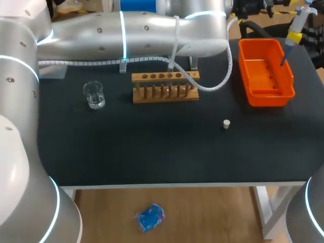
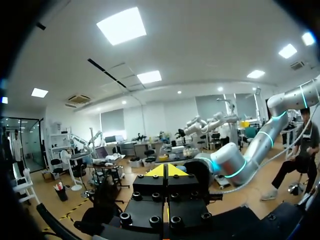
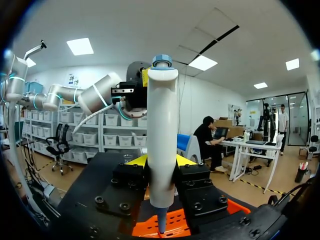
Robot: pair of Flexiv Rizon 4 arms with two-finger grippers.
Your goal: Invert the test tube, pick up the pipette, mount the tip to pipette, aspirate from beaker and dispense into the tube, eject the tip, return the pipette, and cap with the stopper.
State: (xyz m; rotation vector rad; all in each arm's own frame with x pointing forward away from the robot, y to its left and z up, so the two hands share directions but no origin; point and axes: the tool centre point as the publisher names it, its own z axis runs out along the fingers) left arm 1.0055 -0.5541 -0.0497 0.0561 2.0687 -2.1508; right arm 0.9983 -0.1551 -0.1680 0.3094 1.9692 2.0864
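While the right gripper [image 3: 161, 161] clamps the pipette [image 3: 162, 135] between its two yellow-tipped fingers, one on each side of the white body, the pipette stands upright with its button end up and its thin blue end pointing down. In the head view this pair sits at the far right corner of the table [image 1: 152, 147], with the pipette's dark lower end over the far end of the orange tray [image 1: 266, 76]. The right wrist view shows the same tray just under the thin end; I cannot tell if they touch.

Across the far side of the table lies the left arm [image 1: 126, 28], coming in from the left, a white cable hanging from it over the wooden rack [image 1: 164, 87]. The left gripper [image 2: 167, 170] points out at the room, its yellow tips pressed together with nothing between them.

A clear glass beaker [image 1: 94, 94] stands upright left of the rack, apart from it. Nearer the front edge, the small pale stopper [image 1: 226, 124] sits alone on the black surface, between the rack and the tray but touching neither.
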